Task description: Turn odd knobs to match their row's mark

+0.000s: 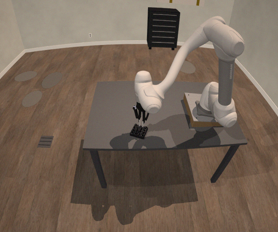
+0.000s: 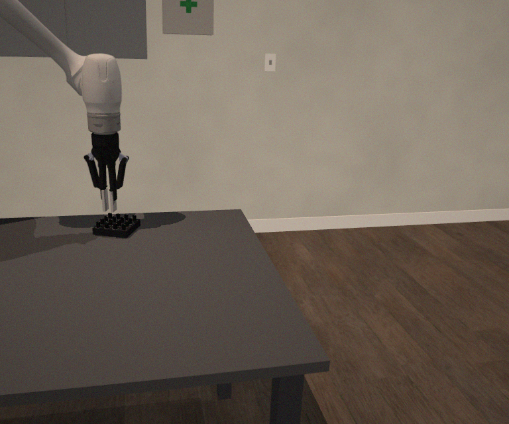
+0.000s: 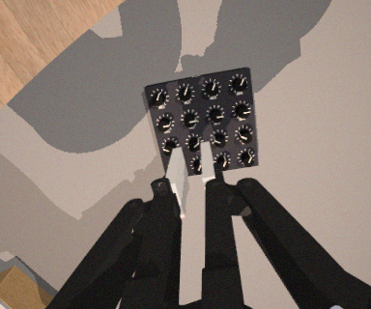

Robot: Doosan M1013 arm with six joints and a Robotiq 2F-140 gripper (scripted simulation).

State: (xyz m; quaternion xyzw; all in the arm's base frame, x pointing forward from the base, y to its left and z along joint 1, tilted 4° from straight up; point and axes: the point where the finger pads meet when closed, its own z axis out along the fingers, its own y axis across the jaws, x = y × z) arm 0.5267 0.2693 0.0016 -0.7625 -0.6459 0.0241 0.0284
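Observation:
The black knob box [image 1: 139, 131] stands on its feet on the grey table, near the front edge; it also shows in the exterior view [image 2: 116, 226] and the wrist view [image 3: 201, 122]. Its knobs are black with white lines, and the printed names are too small to read. My gripper [image 1: 141, 124] [image 2: 109, 207] points straight down and hangs a little above the box, clear of the knobs. In the wrist view the fingertips stand a narrow gap apart over the row nearest the camera, with nothing between them.
The arm's base sits on a wooden plate [image 1: 199, 110] at the table's right side. The table's front edge [image 1: 164, 147] runs close to the box. A black drawer cabinet [image 1: 163, 28] stands by the far wall.

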